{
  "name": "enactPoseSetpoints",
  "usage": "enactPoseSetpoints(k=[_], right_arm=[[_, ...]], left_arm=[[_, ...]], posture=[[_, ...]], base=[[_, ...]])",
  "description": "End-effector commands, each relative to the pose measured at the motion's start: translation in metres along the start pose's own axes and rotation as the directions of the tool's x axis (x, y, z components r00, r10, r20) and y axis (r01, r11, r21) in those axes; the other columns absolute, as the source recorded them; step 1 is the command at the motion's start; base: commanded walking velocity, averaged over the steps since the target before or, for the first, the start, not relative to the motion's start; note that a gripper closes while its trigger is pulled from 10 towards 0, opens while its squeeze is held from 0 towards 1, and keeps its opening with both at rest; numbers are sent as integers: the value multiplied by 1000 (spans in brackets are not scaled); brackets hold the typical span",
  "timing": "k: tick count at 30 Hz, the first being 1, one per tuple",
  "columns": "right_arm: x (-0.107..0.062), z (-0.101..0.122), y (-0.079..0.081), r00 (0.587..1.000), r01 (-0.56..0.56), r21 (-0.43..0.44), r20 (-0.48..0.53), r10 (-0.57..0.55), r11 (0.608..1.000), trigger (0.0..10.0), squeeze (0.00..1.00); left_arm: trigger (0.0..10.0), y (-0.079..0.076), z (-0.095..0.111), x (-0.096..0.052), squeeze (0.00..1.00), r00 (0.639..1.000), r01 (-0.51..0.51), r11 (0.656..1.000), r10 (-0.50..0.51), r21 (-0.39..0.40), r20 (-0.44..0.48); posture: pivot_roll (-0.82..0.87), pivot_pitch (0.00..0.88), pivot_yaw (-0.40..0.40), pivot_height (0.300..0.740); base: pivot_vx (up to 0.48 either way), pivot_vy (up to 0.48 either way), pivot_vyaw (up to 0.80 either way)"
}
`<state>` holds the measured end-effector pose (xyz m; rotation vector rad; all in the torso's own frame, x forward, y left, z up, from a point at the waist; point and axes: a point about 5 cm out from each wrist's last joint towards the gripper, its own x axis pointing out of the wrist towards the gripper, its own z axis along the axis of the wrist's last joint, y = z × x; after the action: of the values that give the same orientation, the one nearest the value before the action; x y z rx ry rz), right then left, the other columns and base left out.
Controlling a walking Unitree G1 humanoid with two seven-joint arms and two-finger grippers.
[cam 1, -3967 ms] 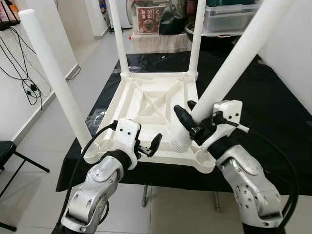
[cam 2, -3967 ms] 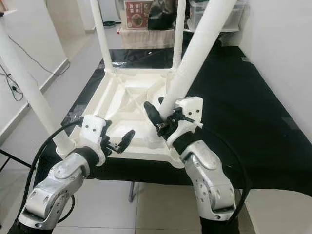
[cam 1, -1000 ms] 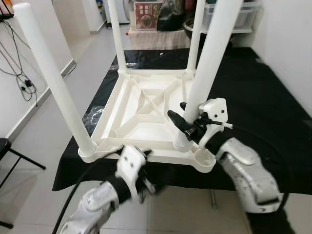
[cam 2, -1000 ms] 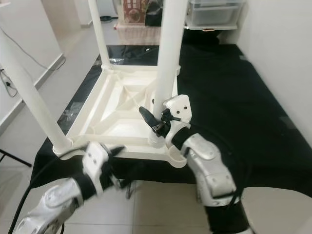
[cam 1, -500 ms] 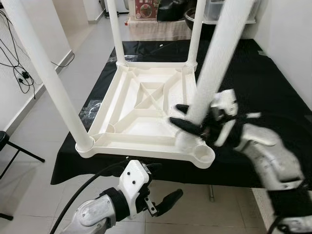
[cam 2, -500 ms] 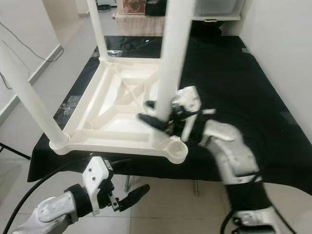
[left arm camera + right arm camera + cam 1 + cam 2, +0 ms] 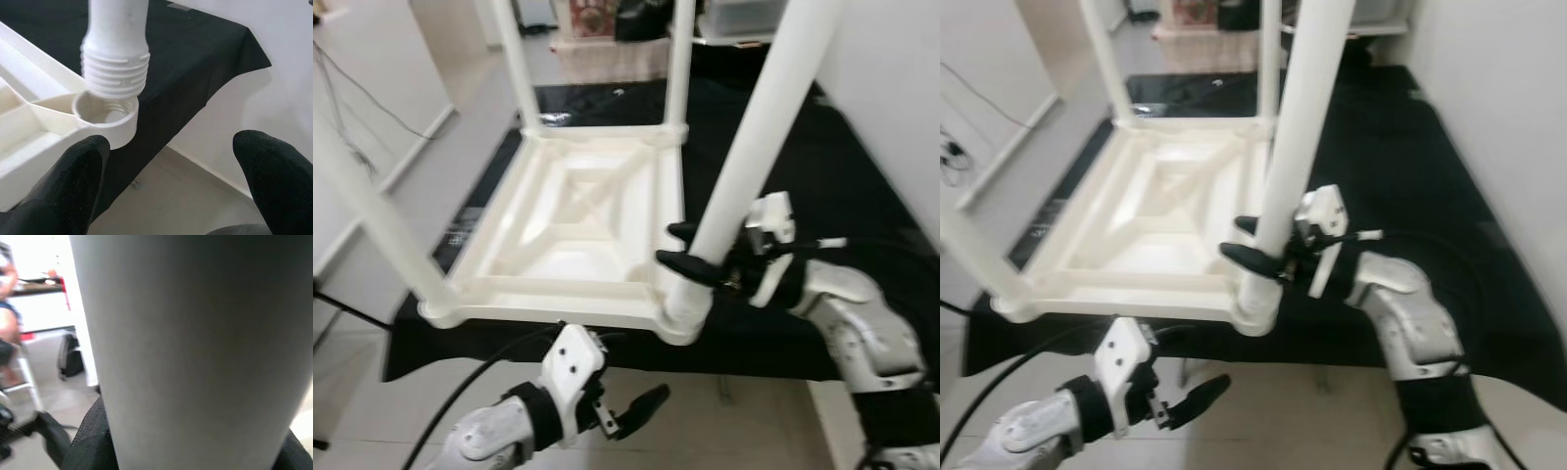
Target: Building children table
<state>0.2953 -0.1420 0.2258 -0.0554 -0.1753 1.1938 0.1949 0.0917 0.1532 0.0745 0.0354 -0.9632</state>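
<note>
Children's table (image 7: 578, 220), white plastic, is seen lying upside down on a worktop (image 7: 862, 206) draped in black cloth, its underside ribs facing up. Three legs are seated in corner sockets: far-left leg (image 7: 517, 59), far-right leg (image 7: 679, 59), near-left leg (image 7: 372, 220). A fourth leg (image 7: 759, 127) is clenched low on its shaft by the right end effector (image 7: 705, 255), one black finger on each side. This leg is tilted, and its ribbed threaded end (image 7: 115, 68) is held just above the near-right corner socket (image 7: 108, 117), partly over the opening; whether the threads are engaged cannot be told. The left end effector (image 7: 631, 411) is held just off the worktop edge, over the tiled floor (image 7: 1312, 411), fingers (image 7: 264, 166) spread apart and grasping nothing, pointed toward that same socket.
</note>
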Motion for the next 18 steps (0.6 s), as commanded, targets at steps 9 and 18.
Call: enactPoseSetpoints(k=[9,18], right_arm=[[38,-3,25,986,-160,6,52,160,987,10000,0],[46,3,18,987,-146,-28,59,148,989,10000,0]], left_arm=[[10000,-1,-11,-11,0,992,-81,997,81,8,-99],[10000,-2,-11,-16,0,987,-116,993,118,24,-113]], posture=[[2,193,35,740],[9,204,32,740]], base=[[0,0,0],[0,462,0]])
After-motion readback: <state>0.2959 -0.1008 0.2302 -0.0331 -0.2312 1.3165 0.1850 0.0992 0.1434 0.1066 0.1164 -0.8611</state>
